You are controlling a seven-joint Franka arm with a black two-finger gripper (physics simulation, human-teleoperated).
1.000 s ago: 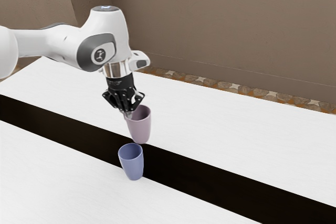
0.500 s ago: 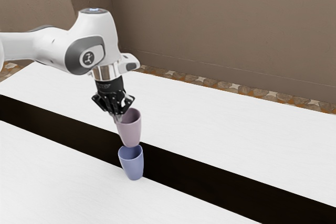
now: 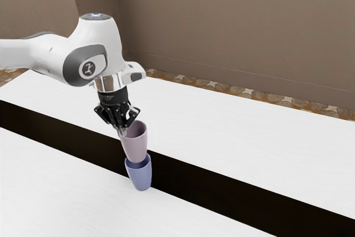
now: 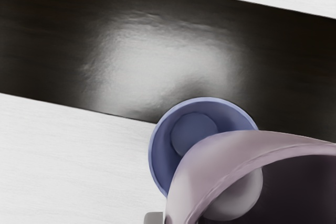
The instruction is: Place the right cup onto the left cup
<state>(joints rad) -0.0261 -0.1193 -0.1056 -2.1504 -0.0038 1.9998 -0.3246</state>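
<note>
The pincer (image 3: 122,131) grips the pink cup (image 3: 135,145) at its rim, presumably leaving the base free for nesting. That base is at the blue cup's (image 3: 141,177) mouth, apparently needing centring.

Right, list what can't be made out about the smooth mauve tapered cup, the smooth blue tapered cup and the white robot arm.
- Underside of the mauve cup: wrist view, hidden by its own wall.
- Rest of its rim: wrist view, cut off by the picture's edges.
- Part of the blue cup's rim and inside: wrist view, behind the mauve cup.
- Whether the cups touch: exterior view, too small.
- Arm's base: exterior view, cut off by the left edge.
</note>
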